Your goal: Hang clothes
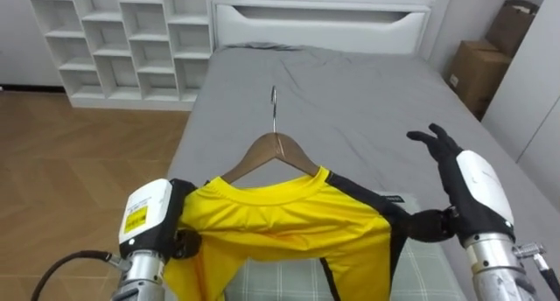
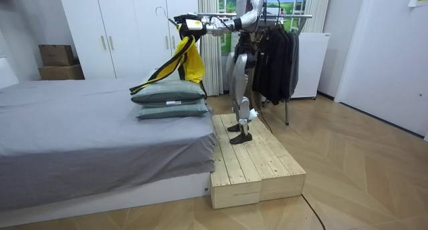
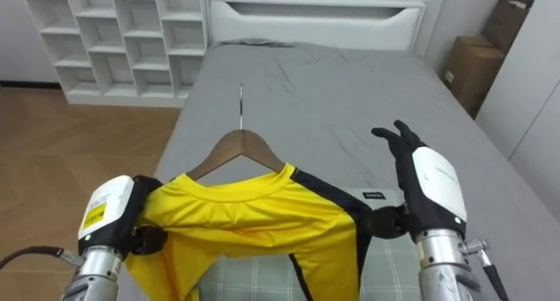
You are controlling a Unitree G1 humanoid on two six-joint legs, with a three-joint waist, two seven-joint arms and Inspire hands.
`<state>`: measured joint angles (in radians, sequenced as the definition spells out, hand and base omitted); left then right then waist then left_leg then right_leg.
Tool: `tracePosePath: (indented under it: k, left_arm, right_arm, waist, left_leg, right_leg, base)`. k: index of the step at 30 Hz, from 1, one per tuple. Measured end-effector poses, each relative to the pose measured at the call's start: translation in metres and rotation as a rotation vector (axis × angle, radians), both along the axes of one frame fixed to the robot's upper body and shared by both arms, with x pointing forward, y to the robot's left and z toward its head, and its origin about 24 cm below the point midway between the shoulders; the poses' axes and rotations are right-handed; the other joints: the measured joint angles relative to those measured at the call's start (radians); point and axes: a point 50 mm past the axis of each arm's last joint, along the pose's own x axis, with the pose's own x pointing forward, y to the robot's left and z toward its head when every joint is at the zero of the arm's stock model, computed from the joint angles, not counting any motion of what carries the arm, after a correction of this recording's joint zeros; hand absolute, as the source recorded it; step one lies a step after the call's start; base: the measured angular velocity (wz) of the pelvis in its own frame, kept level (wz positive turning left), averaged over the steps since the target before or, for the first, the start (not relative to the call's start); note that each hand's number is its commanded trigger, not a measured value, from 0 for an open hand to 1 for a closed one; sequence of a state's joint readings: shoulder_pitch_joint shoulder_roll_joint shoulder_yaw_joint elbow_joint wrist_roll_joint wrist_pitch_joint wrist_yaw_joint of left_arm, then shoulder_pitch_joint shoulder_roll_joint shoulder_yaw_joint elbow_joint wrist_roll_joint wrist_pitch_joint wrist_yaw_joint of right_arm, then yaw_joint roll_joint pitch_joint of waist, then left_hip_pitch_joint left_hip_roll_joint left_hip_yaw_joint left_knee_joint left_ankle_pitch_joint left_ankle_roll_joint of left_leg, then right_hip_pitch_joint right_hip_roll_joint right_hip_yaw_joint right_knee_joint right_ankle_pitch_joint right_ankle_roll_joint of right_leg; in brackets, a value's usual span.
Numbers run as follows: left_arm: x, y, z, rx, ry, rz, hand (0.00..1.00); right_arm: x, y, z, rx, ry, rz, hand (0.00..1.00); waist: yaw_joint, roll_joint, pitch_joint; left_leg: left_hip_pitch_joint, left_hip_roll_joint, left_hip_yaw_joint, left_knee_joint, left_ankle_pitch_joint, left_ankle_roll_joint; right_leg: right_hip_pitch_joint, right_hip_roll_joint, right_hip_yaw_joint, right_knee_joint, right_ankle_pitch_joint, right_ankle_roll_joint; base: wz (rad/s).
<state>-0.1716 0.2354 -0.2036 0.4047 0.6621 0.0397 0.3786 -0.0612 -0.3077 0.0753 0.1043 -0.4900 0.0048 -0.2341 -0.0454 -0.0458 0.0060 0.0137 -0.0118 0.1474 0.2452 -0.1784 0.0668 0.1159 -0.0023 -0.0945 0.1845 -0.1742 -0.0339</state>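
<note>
**Yellow shirt held on its hanger above the bed, with the rack behind the robot**

The yellow shirt (image 1: pixel 289 218) hung on a wooden hanger (image 1: pixel 276 152), raised over the bed (image 1: pixel 350 100) between the two hands. The hanger's long axis ran side to side across the robot's front, and its hook (image 1: pixel 274 104) pointed up and away toward the headboard. The left hand (image 1: pixel 149 213) was at the shirt's left shoulder with its fingers shut on the cloth. The right hand (image 1: pixel 472 183) stood at the other shoulder, fingers straight and apart. In the room view the robot stood on a wooden platform (image 2: pixel 254 163) beside the pillows (image 2: pixel 170 99). The clothes rack (image 2: pixel 287 16), carrying dark garments (image 2: pixel 277 56), stood behind it, so hanging the shirt probably called for a turn. The white shelf unit (image 1: pixel 131 38) showed nothing in its compartments, and what the cardboard boxes (image 1: pixel 477 73) held could not be seen.
</note>
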Motion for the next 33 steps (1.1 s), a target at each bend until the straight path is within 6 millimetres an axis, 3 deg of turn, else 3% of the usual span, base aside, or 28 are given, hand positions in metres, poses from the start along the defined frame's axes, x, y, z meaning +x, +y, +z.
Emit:
tracePosePath:
  k: [8,17,20,25,33]
  left_arm:
    - [0.001,-0.005,0.006,-0.012,-0.031,-0.002,1.00]
    - [0.002,-0.007,0.009,-0.019,-0.054,0.028,1.00]
    - [0.003,-0.007,0.012,-0.018,-0.064,0.040,1.00]
    - [0.004,-0.001,0.020,0.017,-0.092,0.065,1.00]
    - [0.006,-0.002,0.027,0.047,-0.123,0.072,1.00]
  right_arm:
    - [0.003,0.014,-0.006,0.128,0.060,0.047,0.00]
    - [0.021,0.019,-0.002,0.282,0.134,0.104,0.00]
    - [0.024,0.022,-0.007,0.342,0.172,0.118,0.00]
    - [0.032,0.028,-0.017,0.466,0.237,0.131,0.00]
    - [0.037,0.035,-0.017,0.495,0.250,0.151,0.00]
  waist:
    - [0.004,0.022,0.0009]
    - [0.017,0.021,0.0018]
    - [0.023,0.012,0.0054]
    - [0.025,0.003,0.0046]
    - [0.025,-0.012,0.0009]
  left_leg:
    - [0.008,0.000,-0.001,-0.002,0.000,0.000]
    - [-0.001,-0.002,-0.008,0.005,0.000,0.000]
    - [-0.007,-0.004,-0.016,0.007,0.000,0.000]
    - [-0.009,-0.004,-0.018,0.006,0.000,0.000]
    - [-0.016,-0.004,-0.034,0.003,0.000,-0.001]
  right_leg:
    - [0.006,0.000,0.001,0.000,0.000,0.000]
    - [0.001,0.002,-0.003,-0.001,0.000,0.000]
    - [0.000,0.002,-0.013,-0.008,0.000,0.000]
    - [0.003,0.000,-0.021,-0.017,0.000,0.000]
    - [0.001,-0.005,-0.045,-0.017,0.000,0.000]
  base:
    - [0.00]
    - [0.01]
    - [0.08]
    - [0.04]
    - [0.07]
